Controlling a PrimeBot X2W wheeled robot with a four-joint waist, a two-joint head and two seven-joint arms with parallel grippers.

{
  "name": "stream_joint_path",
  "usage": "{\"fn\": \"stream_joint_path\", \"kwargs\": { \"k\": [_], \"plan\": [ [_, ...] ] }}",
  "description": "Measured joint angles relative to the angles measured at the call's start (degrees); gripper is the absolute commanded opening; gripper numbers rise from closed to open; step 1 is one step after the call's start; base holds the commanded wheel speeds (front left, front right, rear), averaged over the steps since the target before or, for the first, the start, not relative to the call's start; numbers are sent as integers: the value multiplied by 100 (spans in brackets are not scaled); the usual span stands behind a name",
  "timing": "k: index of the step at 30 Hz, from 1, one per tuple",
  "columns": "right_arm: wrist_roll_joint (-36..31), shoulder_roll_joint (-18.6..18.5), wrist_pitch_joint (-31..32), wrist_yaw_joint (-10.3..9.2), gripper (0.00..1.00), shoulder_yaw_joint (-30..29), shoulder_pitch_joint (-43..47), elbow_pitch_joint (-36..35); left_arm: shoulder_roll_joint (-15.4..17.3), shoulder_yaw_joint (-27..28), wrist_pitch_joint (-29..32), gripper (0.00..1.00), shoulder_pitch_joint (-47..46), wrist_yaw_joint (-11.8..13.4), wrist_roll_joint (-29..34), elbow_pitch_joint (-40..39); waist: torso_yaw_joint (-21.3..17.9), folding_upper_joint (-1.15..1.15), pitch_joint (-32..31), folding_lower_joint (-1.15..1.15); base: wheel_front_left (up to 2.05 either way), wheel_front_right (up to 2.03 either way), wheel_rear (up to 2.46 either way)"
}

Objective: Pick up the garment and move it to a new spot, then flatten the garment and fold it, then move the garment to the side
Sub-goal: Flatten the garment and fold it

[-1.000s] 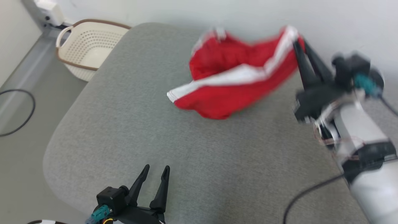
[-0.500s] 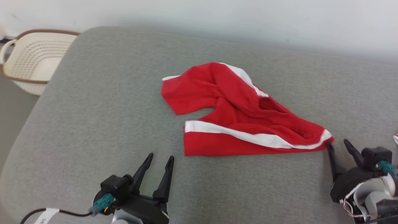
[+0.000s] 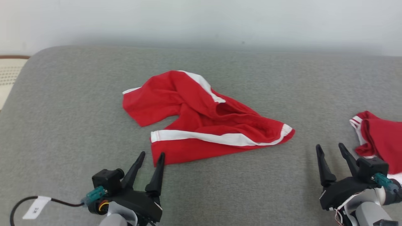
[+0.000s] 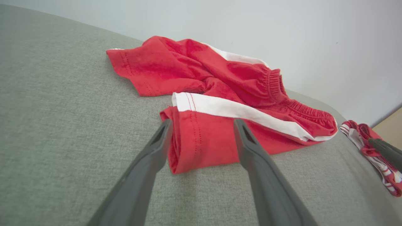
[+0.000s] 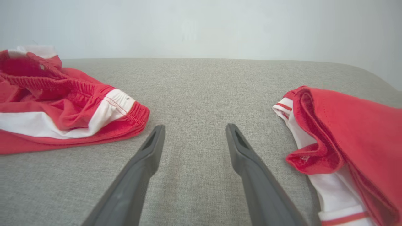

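Head view first: red shorts (image 3: pixel 201 125) with white side stripes lie crumpled in the middle of the grey cushion (image 3: pixel 78 110), one leg spread to the left, the waistband end pointing right. Left gripper (image 3: pixel 152 153) sits at the lower left, jaws released and holding nothing, its fingertips right at the near hem corner of the shorts. Right gripper (image 3: pixel 329 145) is at the lower right, jaws likewise spread and empty, well apart from the shorts. Just beside it, at the right edge, lies another garment (image 3: pixel 380 138) in red and white. A basket (image 3: pixel 8 75) peeks in at the far left edge, and a tagged cable (image 3: pixel 59 203) trails from the left wrist.

Left wrist view now: the two fingers are parted, and the folded hem of the near leg lies between them, the left fingertip (image 4: pixel 163 131) right against the cloth's edge. Whether it touches, I cannot tell. The elastic waistband is bunched at the far right of the shorts.

Right wrist view: fingers wide apart over bare cushion. The waistband end of the shorts (image 5: pixel 62 106) is off to the left, the other garment (image 5: pixel 345 131) folded on the right, neither one between the fingers.
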Motion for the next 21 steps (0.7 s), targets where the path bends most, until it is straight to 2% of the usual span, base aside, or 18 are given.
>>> {"fn": "stream_joint_path", "kwargs": {
  "k": [3,10,11,12,13,14,21],
  "plan": [
    [-43,47,-1,0,100,-10,23,-149,1,132,0,100,-151,-36,-185,233,-186,0,-10,0,0,0,0],
    [-54,66,0,0,100,-67,55,-350,2,333,0,100,-396,-115,-104,805,-556,0,42,0,0,0,0],
    [-54,68,-1,0,100,-82,55,-376,2,345,0,90,-430,-151,-101,833,-596,0,58,0,0,0,0],
    [-53,68,-1,0,100,-109,55,-390,2,354,0,49,-446,-153,-86,849,-630,0,75,0,0,0,0],
    [-53,69,-1,0,100,-129,57,-398,-4,357,0,35,-452,-158,-78,861,-656,0,94,0,0,0,0],
    [-53,73,0,0,100,-144,60,-404,-7,364,0,0,-451,-177,-67,878,-676,0,112,0,0,0,0],
    [-46,160,0,0,100,-305,87,-443,1,509,0,0,-247,-209,171,664,-636,0,105,0,0,0,0]
  ]
}}
